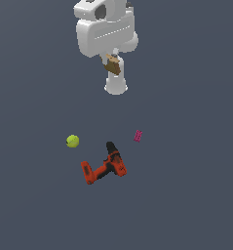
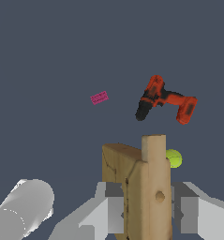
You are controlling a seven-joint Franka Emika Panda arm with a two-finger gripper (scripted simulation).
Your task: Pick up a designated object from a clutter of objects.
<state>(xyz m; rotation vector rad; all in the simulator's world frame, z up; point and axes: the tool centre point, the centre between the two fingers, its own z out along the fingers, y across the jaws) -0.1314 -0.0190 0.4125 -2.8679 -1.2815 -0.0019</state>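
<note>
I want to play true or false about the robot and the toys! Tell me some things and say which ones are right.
1. The fingers are shut on the tan-brown wooden blocky piece. True.
2. The red-and-black power drill is held up in the air by the arm. False: it lies on the dark grey floor, below the arm.
3. The yellow-green ball sits to the exterior view's left of the drill. True.
4. The small magenta-pink block is touching the ball. False: they lie apart, on opposite sides of the drill's black nose.
5. The wooden piece is lifted off the floor. True: in the exterior view it hangs under the white arm.
</note>
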